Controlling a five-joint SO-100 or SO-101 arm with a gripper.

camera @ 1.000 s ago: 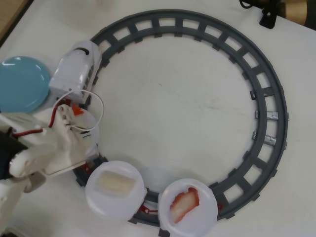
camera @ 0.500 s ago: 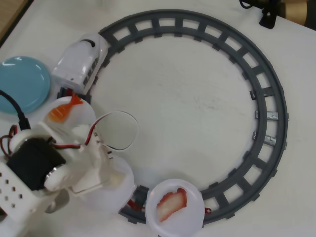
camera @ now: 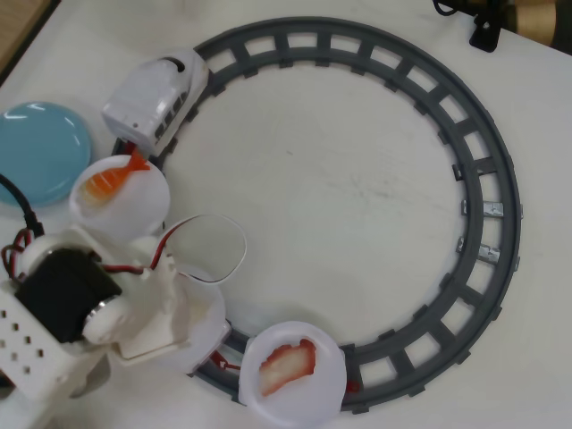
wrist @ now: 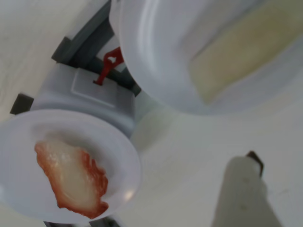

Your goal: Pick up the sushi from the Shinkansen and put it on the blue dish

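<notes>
Looking down in the overhead view, the arm fills the lower left of the frame, its white body covering the car that carries the pale sushi. The sushi point(camera: 288, 365), red-edged with a white centre, lies on a white plate point(camera: 331, 393) at bottom centre, just to the right of the arm. Its long axis runs from lower left to upper right. The Shinkansen point(camera: 156, 96) sits on the grey track point(camera: 500, 206) at upper left, the shrimp sushi point(camera: 111, 179) on the plate behind it, and the blue dish point(camera: 36, 152) lies on the bench at the left edge, empty.

In the wrist view, the sushi point(wrist: 73, 177) sits at lower left, its length slanting toward the lower right. Only one finger point(wrist: 241, 194) of the pincer shows, at lower right, so I cannot tell whether the pincer is parted or closed. It holds nothing visible. The pale sushi point(wrist: 246, 47) lies at upper right. The target lies left of the finger, so the reach likely needs to shift that way.
</notes>
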